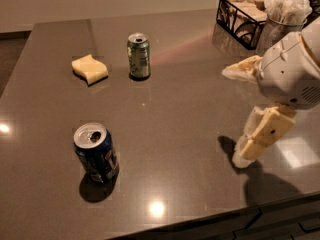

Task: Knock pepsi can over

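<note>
The pepsi can is dark blue with a silver top and stands upright at the near left of the dark table. My gripper hangs over the right side of the table, well to the right of the can and apart from it. Its two cream fingers are spread wide, one pointing left and one pointing down with its tip well above the table top. It holds nothing.
A green can stands upright at the back middle. A yellow sponge lies to its left. A black wire basket and a cup of napkins stand at the back right. The table's front edge runs close below the gripper.
</note>
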`<action>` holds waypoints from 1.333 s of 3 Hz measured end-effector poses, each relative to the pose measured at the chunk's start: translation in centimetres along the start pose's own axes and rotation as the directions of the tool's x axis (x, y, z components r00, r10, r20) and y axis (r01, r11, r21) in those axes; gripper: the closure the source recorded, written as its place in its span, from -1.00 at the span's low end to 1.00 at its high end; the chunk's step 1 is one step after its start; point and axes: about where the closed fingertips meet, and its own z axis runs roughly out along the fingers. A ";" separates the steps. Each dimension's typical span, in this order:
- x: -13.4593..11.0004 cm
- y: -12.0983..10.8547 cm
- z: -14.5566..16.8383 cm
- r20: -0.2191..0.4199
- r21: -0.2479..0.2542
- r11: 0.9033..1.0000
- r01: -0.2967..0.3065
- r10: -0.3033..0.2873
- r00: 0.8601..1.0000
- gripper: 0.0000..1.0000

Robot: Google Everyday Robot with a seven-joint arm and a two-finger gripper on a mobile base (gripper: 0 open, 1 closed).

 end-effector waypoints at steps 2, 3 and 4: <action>-7.4 4.1 4.9 0.268 -0.055 0.998 0.029 -0.014 0.963 -1.00; -10.1 4.6 7.2 0.325 -0.089 0.995 0.031 -0.001 0.946 -1.00; -12.2 4.7 9.5 0.344 -0.116 0.993 0.034 0.008 0.939 -1.00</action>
